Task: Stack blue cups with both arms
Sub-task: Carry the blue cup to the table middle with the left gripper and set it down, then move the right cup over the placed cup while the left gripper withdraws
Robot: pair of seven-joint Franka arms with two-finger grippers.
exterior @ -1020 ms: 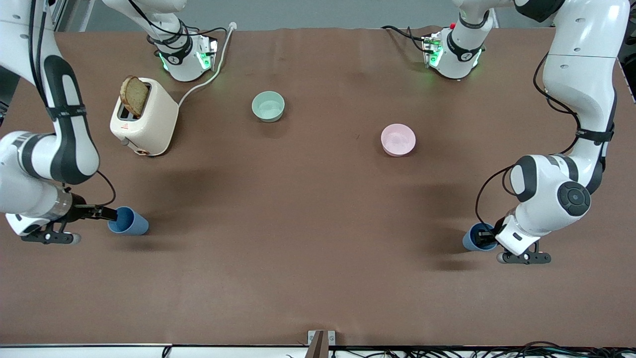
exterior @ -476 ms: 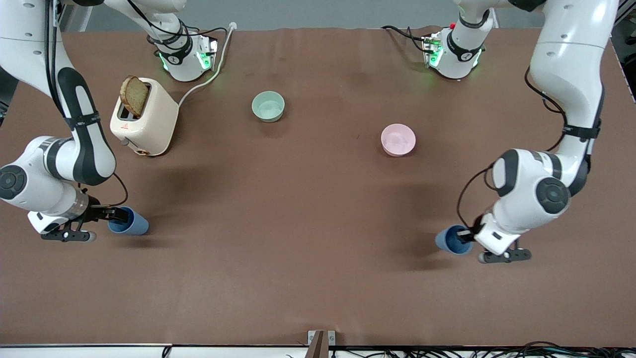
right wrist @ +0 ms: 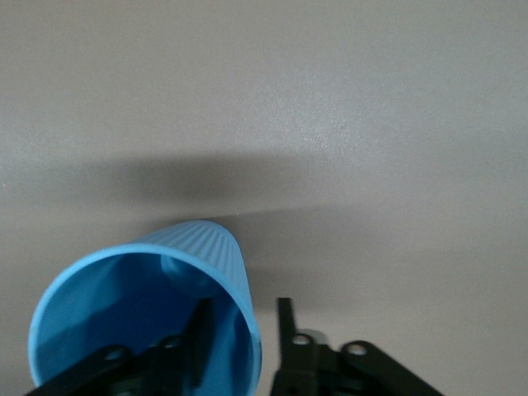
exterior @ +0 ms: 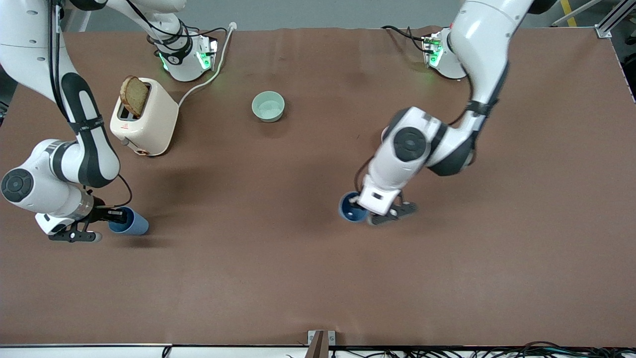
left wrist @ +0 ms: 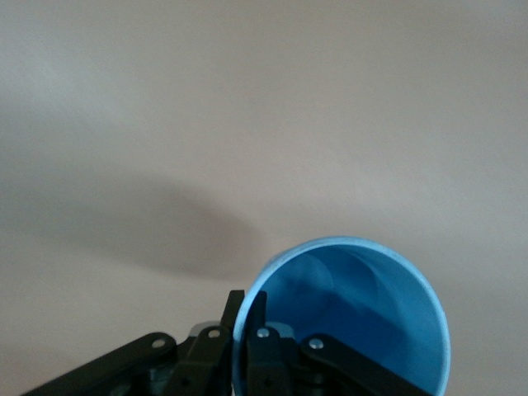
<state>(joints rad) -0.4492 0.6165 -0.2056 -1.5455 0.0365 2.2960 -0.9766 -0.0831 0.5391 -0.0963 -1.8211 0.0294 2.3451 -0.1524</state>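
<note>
Two blue cups. My left gripper [exterior: 357, 204] is shut on the rim of one blue cup [exterior: 348, 210], over the middle of the table. In the left wrist view the cup's wall [left wrist: 355, 313] is pinched between the left gripper's [left wrist: 246, 302] two fingers. The other blue cup [exterior: 134, 224] sits on the table toward the right arm's end, its mouth turned toward my right gripper [exterior: 118, 216]. In the right wrist view the right gripper [right wrist: 242, 308] is open astride this cup's [right wrist: 124, 305] rim. One finger is inside and the other stands clear outside.
A cream toaster [exterior: 149, 122] with a slice of bread [exterior: 134, 95] stands toward the right arm's end, its cable [exterior: 208, 79] running to the base. A pale green bowl [exterior: 268, 106] sits farther from the camera. The left arm hides most of the pink bowl.
The left arm has swung its cup from the left arm's end to over the table's middle. The right gripper has edged closer onto its cup's rim; that cup has stayed put.
</note>
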